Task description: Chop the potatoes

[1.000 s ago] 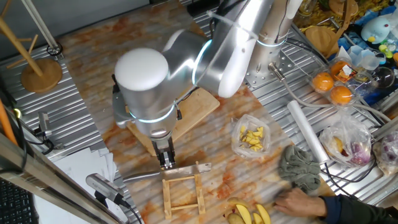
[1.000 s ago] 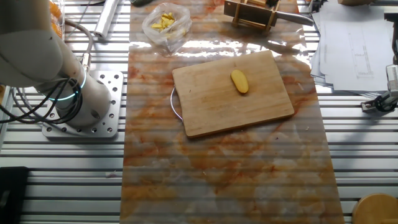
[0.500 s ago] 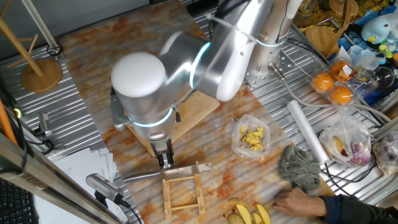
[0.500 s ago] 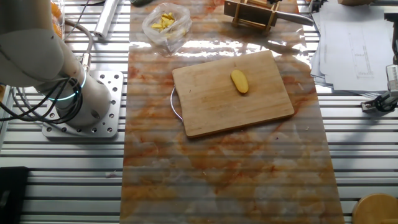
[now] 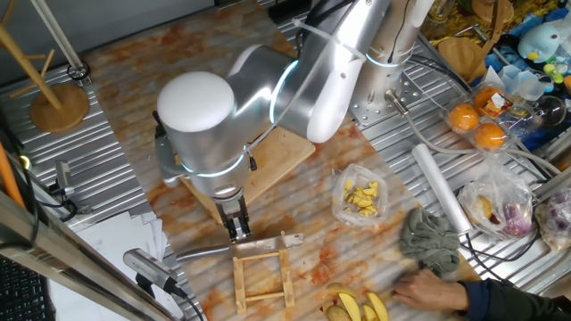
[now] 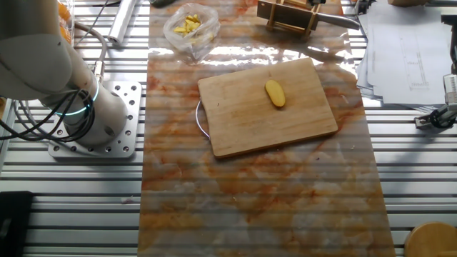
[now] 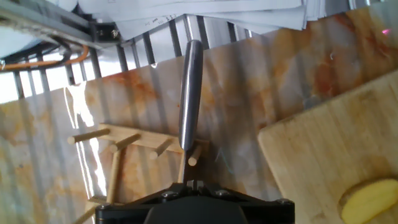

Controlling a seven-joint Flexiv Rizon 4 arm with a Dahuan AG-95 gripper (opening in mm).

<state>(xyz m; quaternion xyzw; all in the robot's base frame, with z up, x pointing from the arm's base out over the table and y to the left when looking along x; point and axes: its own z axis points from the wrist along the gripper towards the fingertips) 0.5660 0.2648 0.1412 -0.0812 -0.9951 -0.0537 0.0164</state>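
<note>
A pale-yellow oval potato (image 6: 275,93) half lies on the wooden cutting board (image 6: 243,121); the hand view catches its end (image 7: 373,196) at the lower right. The arm hides it in the view from the rack side. A knife (image 5: 259,244) rests across a small wooden rack (image 5: 263,276) beside the board. My gripper (image 5: 238,232) points down at the join of blade and handle, fingers close together on it. In the hand view the knife's dark handle (image 7: 189,93) runs straight away from my gripper (image 7: 188,182), over the rack's pegs (image 7: 124,146).
A clear bag of yellow chunks (image 5: 359,196) lies right of the rack. Nearby are a grey cloth (image 5: 428,241), a person's hand (image 5: 428,290), yellow wedges (image 5: 357,308), a white roll (image 5: 439,187) and oranges (image 5: 477,125). Papers (image 6: 407,43) lie past the board.
The arm's big elbow joint has drifted slightly left and up. The gripper stays at the knife on the rack, and the potato has not moved.
</note>
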